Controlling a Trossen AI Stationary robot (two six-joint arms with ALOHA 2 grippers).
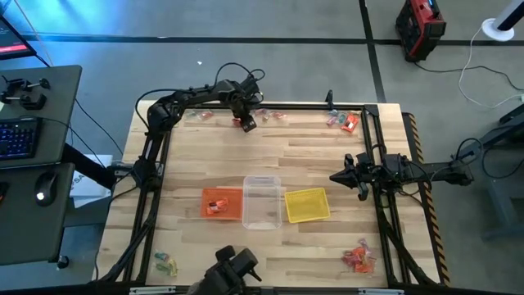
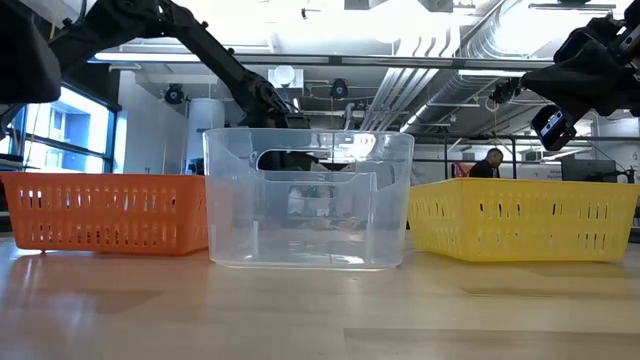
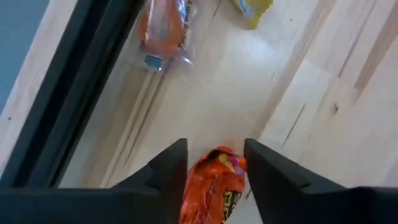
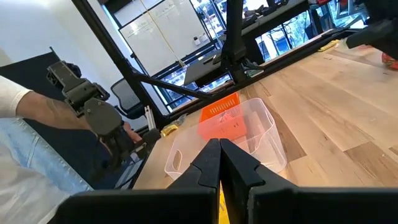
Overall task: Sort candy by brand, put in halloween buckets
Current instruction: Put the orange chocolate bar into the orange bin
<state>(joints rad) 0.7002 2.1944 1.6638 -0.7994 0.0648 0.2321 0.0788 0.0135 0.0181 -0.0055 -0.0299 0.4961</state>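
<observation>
My left claw (image 3: 214,168) pinches a red-orange candy (image 3: 211,186) above the counter's (image 1: 327,156) far edge. My right claw (image 4: 219,163) waits pressed closed and empty beside the yellow bucket (image 1: 307,205).

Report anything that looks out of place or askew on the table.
Nothing looks spilled or damaged. The orange bucket, clear bucket and yellow bucket stand upright side by side. The left gripper holds an orange candy; the right gripper waits, shut.

Orange candy (image 3: 212,183) between pincer (image 3: 214,163) fingers
</observation>
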